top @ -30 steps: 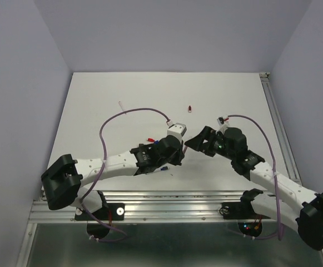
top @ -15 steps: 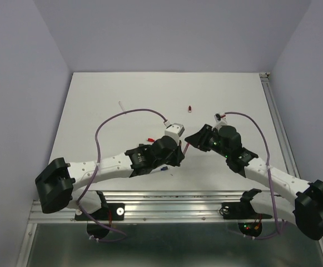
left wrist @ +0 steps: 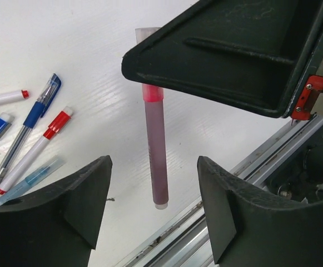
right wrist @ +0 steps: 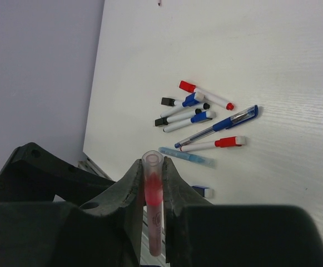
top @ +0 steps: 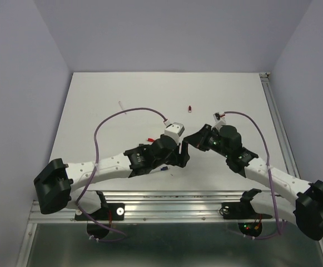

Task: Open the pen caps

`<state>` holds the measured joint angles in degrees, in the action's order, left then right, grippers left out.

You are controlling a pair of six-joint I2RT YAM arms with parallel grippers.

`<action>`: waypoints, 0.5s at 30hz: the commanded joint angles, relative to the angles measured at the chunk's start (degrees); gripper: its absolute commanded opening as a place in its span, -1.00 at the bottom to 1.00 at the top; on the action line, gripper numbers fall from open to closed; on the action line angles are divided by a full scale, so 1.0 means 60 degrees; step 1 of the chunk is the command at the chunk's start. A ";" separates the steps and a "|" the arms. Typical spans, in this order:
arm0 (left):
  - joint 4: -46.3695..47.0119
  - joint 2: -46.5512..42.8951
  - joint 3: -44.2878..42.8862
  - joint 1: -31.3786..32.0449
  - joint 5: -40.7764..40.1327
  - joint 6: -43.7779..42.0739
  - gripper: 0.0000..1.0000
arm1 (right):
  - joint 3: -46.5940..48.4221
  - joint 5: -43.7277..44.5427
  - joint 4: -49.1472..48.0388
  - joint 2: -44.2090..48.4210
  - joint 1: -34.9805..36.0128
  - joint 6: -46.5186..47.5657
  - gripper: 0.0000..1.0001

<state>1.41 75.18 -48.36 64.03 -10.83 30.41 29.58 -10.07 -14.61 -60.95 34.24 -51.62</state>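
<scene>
My right gripper [right wrist: 152,167] is shut on the upper end of a translucent red pen [right wrist: 153,222], whose clear tip pokes out above the fingers. In the left wrist view the same red pen [left wrist: 155,161] hangs down from the right gripper's black fingers [left wrist: 217,61]. My left gripper [left wrist: 153,167] is open, with the pen's lower end between its fingers and touching neither. From above, the two grippers meet at the table's near middle [top: 184,147]. A white pen with a blue cap [right wrist: 202,192] lies on the table, and a small red cap [top: 189,108] lies farther back.
A cluster of pens [right wrist: 205,117] with red, blue and black caps lies on the white table [top: 122,83]; the left wrist view shows some of these pens [left wrist: 33,139]. A thin white barrel [top: 121,105] lies at the far left. The metal rail [top: 167,203] runs along the near edge.
The left gripper opened and let go of the red pen. The right gripper closed on the pen's upper end, having moved in towards the left gripper.
</scene>
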 commanded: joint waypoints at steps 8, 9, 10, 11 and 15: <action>0.0219 0.0127 -0.0788 0.0036 -0.0510 -0.0616 -0.58 | 0.0416 -0.1398 -0.0714 0.0141 0.0094 -0.0596 -0.99; 0.0234 0.0141 -0.0773 0.0036 -0.0524 -0.0659 -0.80 | 0.0489 -0.1457 -0.0656 0.0008 0.0094 -0.0568 -0.99; 0.0234 0.0112 -0.0773 0.0036 -0.0539 -0.0616 -1.00 | 0.0576 -0.1385 -0.0569 -0.0138 0.0094 -0.0524 -0.99; 0.0219 0.0083 -0.0686 0.0036 -0.0539 -0.0587 -1.00 | 0.0650 -0.1282 -0.0553 -0.0270 0.0094 -0.0422 -0.99; 0.0379 -0.0502 -0.0028 0.0036 -0.0072 0.0056 -1.00 | 0.2195 0.0734 0.0542 -0.1293 0.0036 0.0500 -0.99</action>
<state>0.10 75.96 -50.30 63.72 -14.06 29.32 32.49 -14.17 -14.92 -64.36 34.22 -53.39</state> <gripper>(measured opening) 0.204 0.188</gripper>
